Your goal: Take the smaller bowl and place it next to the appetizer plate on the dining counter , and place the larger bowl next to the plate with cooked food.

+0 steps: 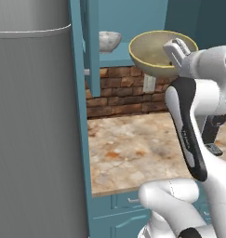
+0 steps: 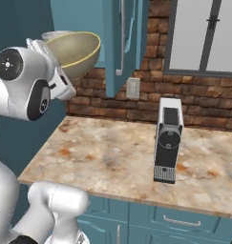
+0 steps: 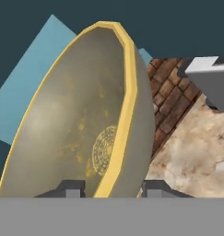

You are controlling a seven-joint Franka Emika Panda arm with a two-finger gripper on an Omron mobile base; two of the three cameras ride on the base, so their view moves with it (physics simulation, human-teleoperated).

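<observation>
The larger bowl point(image 3: 72, 124), tan with a yellow rim, sits slightly tilted at the open wall cabinet's shelf level point(image 1: 156, 49) point(image 2: 74, 50). My gripper point(image 3: 113, 189) straddles its rim: one fingertip point(image 3: 69, 186) is inside the bowl and the other is against the outer wall. The gripper is closed on the rim and holds the bowl. The hand point(image 1: 177, 49) reaches the bowl from the right. The smaller bowl point(image 1: 109, 41), whitish and marbled, stands on the shelf behind it point(image 2: 54, 34). The appetizer plate, the plate with cooked food and the dining counter are out of view.
A teal cabinet door point(image 2: 122, 43) hangs open just right of the bowl. Below lies a marbled wall counter point(image 2: 103, 157) with a coffee machine point(image 2: 167, 140) on it, backed by brick. A tall grey appliance point(image 1: 35, 130) blocks the left side.
</observation>
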